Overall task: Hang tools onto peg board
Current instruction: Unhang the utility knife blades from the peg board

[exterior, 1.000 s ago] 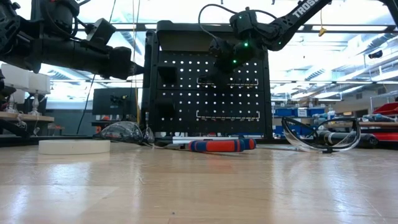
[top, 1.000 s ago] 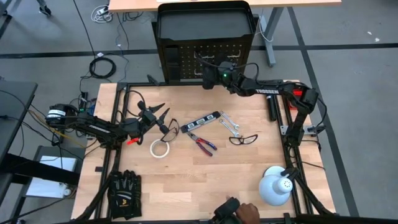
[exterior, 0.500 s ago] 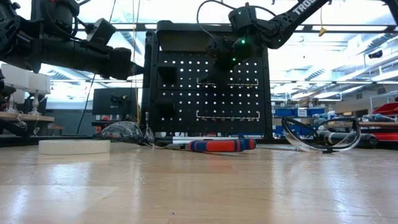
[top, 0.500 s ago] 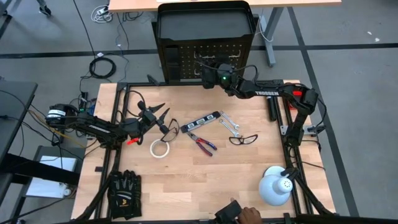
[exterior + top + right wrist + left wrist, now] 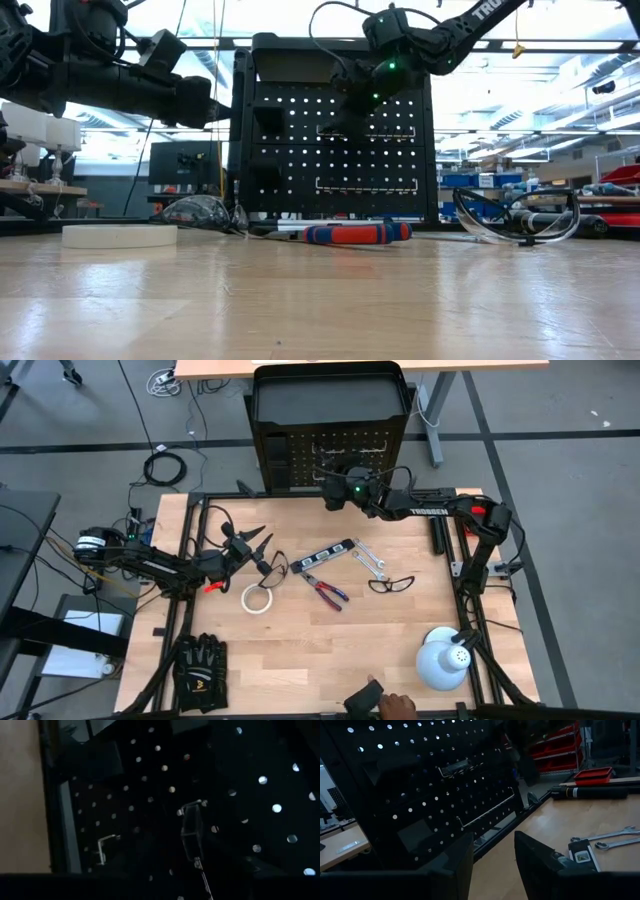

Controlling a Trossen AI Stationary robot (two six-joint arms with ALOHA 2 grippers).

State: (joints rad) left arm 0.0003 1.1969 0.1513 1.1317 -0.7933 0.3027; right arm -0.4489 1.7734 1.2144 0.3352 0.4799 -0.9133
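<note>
The peg board (image 5: 330, 430) is standing upright at the far edge of the table (image 5: 300, 650). The right gripper (image 5: 333, 496) is hovering at its face, jaws hard to make out, so can't tell if it's letting something go on a hook. Looks like a hang is finishing. The left gripper (image 5: 262, 541), jaws apart and empty, is waiting mid-left. Next pick probably calls for the pliers (image 5: 325, 589), wrenches (image 5: 370, 559), level (image 5: 322, 555), glasses (image 5: 391, 583) or tape roll (image 5: 257, 599). Nothing's blocking them.

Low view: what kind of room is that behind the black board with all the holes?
Probably a workshop or robot lab. A peg board for hanging tools stands behind the wooden table, pliers lie in front of it, and shelves with bins show behind.
</note>
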